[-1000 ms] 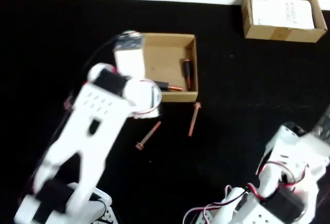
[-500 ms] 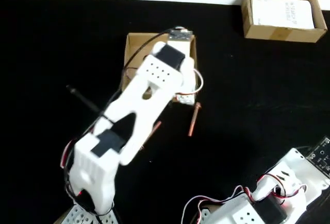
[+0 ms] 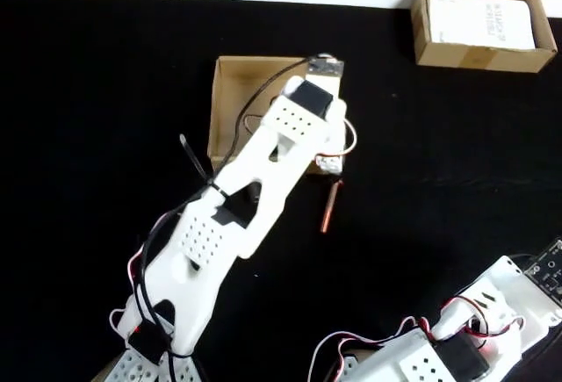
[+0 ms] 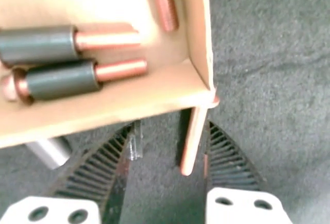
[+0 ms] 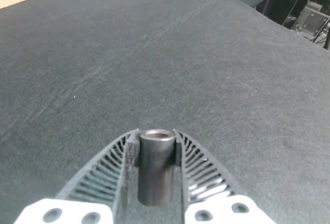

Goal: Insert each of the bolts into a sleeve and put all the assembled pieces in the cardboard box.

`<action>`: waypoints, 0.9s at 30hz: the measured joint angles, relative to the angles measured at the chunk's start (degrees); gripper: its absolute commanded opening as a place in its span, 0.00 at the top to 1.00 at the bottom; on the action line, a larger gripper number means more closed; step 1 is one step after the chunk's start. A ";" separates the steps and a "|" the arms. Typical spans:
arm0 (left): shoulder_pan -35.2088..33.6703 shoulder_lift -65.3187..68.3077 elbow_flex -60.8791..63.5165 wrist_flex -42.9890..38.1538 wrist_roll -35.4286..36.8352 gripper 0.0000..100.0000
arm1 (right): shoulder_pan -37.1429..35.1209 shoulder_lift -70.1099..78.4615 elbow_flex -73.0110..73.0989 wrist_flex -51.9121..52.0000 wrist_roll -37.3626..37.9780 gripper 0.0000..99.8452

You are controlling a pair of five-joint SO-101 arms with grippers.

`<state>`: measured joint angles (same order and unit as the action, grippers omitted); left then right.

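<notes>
Black cloth covers the tabletop, with a pale wall strip along the far edge in the high view. The left arm stretches across the cardboard box to its near corner. There the left end effector hangs spread wide, one finger on each side of a loose copper bolt. The bolt lies on the cloth just outside the box wall (its head sits right by the corner, though contact is hard to judge).

Inside the box lie two assembled pieces, side by side, each a dark sleeve with a copper shaft poking out. The threaded end of a third bolt lies near the side wall.

The right arm sits low at the near edge, well apart from the box. The right end effector pinches a dark sleeve with its bore facing outward. A second carton holding white paper stands in the far corner.
</notes>
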<state>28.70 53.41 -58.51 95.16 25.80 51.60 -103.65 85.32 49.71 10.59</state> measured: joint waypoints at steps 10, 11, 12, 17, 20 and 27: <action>3.87 2.99 -2.02 1.05 -2.20 0.80 | 0.00 0.00 0.00 0.00 0.00 0.99; 3.96 3.52 -2.11 1.05 -2.20 0.80 | 0.00 0.00 0.00 0.00 0.00 0.99; 3.96 4.04 -2.20 1.05 -2.20 0.80 | 0.00 0.00 0.00 0.00 0.00 0.99; 3.87 6.59 -2.29 1.05 -2.20 0.80 | 0.00 0.00 0.00 0.00 0.00 0.99; 3.96 7.82 -2.29 0.44 -3.78 0.82 | 0.00 0.00 0.00 0.00 0.00 0.99; 4.31 9.41 -2.73 -3.60 -5.27 0.99 | 0.00 0.00 0.00 0.00 0.00 0.99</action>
<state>33.01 62.81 -61.23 91.56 20.53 51.60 -103.65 85.32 49.71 10.59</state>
